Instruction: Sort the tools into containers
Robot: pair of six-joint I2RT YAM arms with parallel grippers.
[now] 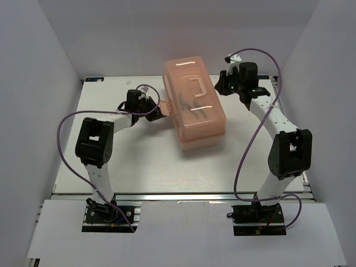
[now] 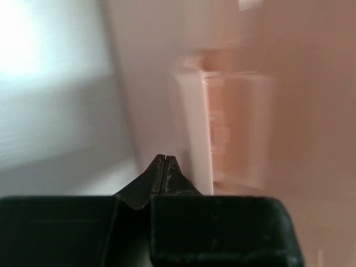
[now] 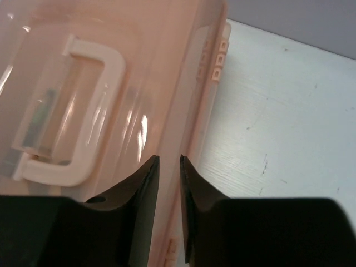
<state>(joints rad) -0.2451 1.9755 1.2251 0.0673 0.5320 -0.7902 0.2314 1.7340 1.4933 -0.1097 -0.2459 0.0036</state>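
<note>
My left gripper (image 2: 166, 158), pressed together, sits at 9 o'clock of the closed toolbox (image 1: 194, 105). My right gripper (image 3: 168, 158), slightly parted (empty), hovers at 2 o'clock. Prying unbraced could skid the toolbox.

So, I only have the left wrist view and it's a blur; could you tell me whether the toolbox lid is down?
Observer: Yes, the top view shows the toolbox closed.
Operator: Thank you; where is the right gripper?
Observer: The right gripper hovers over the edge of the lid beside the handle, jaws slightly apart, empty.
Operator: Any tools loose on the table?
Observer: None that I can see on the table; thin dark shapes show through the lid.
</note>
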